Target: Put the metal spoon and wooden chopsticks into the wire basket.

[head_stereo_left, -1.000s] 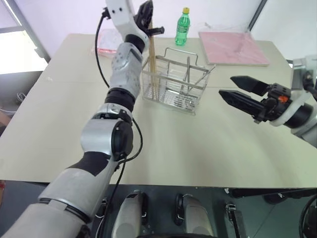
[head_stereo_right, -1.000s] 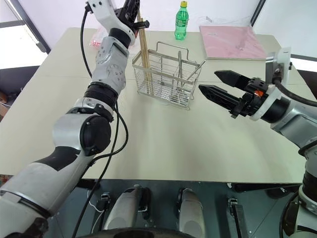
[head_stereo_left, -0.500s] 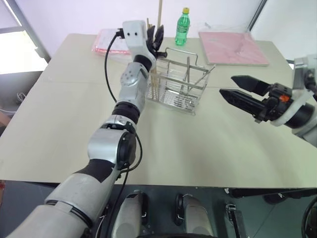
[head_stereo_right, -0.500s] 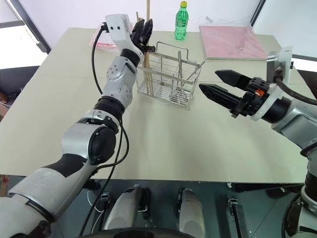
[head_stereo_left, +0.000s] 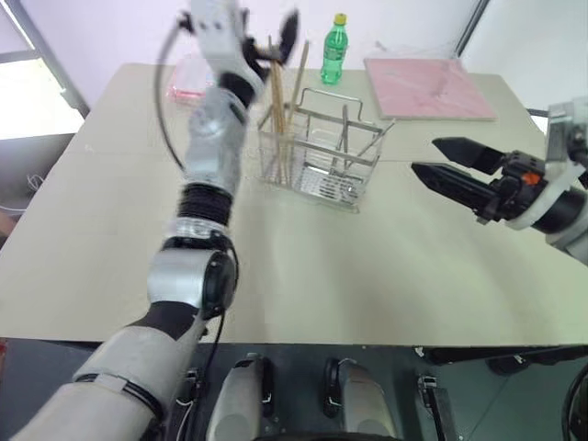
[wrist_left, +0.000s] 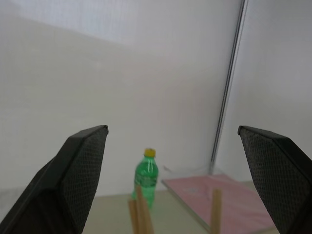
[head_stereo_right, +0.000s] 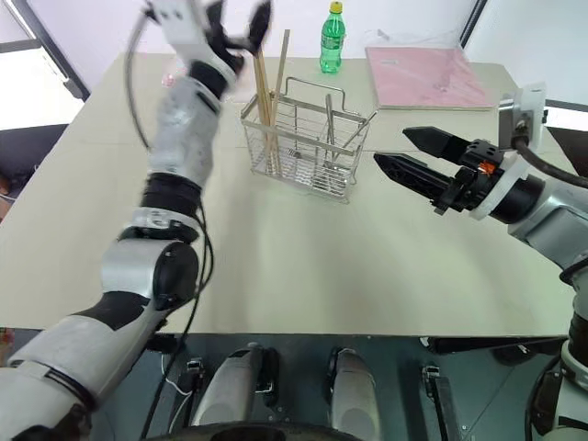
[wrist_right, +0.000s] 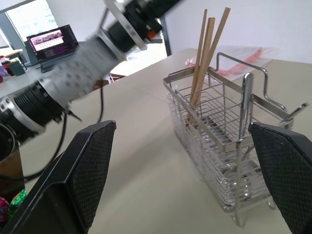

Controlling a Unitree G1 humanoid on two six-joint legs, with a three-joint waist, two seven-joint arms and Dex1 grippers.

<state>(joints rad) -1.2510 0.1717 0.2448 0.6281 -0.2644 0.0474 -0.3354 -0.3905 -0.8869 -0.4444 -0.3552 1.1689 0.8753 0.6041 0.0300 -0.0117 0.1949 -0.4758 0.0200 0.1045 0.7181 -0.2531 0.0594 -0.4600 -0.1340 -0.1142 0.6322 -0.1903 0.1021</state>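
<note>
The wire basket (head_stereo_left: 317,154) stands on the beige table (head_stereo_left: 367,266), far of centre. Three wooden chopsticks (head_stereo_left: 280,106) stand in its left end compartment, leaning apart and free of any grip; their tips (wrist_left: 140,214) show in the left wrist view. The metal spoon's handle (wrist_right: 245,117) stands upright in the middle of the basket, with its bowl lost among the wires. My left gripper (head_stereo_left: 266,35) hangs open just above the chopstick tops, holding nothing. To the right of the basket, my right gripper (head_stereo_left: 427,157) is open and empty, pointing at it.
A green bottle (head_stereo_left: 334,50) stands behind the basket. A pink board (head_stereo_left: 427,87) lies at the far right and a pink packet (head_stereo_left: 186,84) at the far left. A second metal piece (wrist_right: 298,108) leans out of the basket's right corner. A laptop (wrist_right: 51,41) sits beyond the table.
My left gripper opened and let go of the chopsticks, which now lean in the basket. The hand then rose and drew left. The right arm stayed still.
</note>
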